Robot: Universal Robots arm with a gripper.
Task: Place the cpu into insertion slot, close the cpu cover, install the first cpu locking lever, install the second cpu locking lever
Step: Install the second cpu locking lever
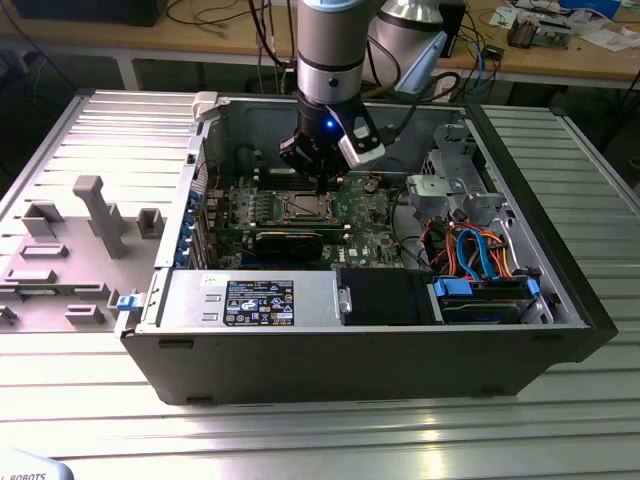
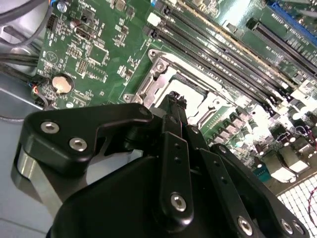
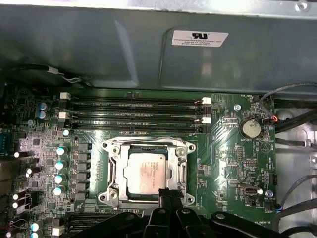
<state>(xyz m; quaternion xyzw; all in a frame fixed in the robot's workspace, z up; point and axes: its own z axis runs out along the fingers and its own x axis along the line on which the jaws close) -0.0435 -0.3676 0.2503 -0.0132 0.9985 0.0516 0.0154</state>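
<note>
In the first wrist view the cpu (image 3: 144, 172), a silvery square chip, lies flat in the insertion slot (image 3: 105, 147) on the green board. The cpu cover (image 3: 117, 171), a grey metal frame with a window, lies down around the chip. Thin wire levers run along the frame's edges; I cannot tell whether they are latched. My gripper (image 3: 168, 192) is shut with nothing between its black fingers, its tips at the edge of the cover. In the second wrist view the gripper (image 2: 176, 98) sits just over the cpu (image 2: 195, 96). From the exterior view the gripper (image 1: 318, 172) hangs above the slot (image 1: 300, 208).
Long black memory slots (image 3: 133, 111) run beside the socket, with a coin battery (image 3: 250, 129) nearby. A memory module stands just in front of the socket. Drive cage and coloured cables (image 1: 480, 260) fill the case's right. The case wall (image 3: 124, 49) rises behind.
</note>
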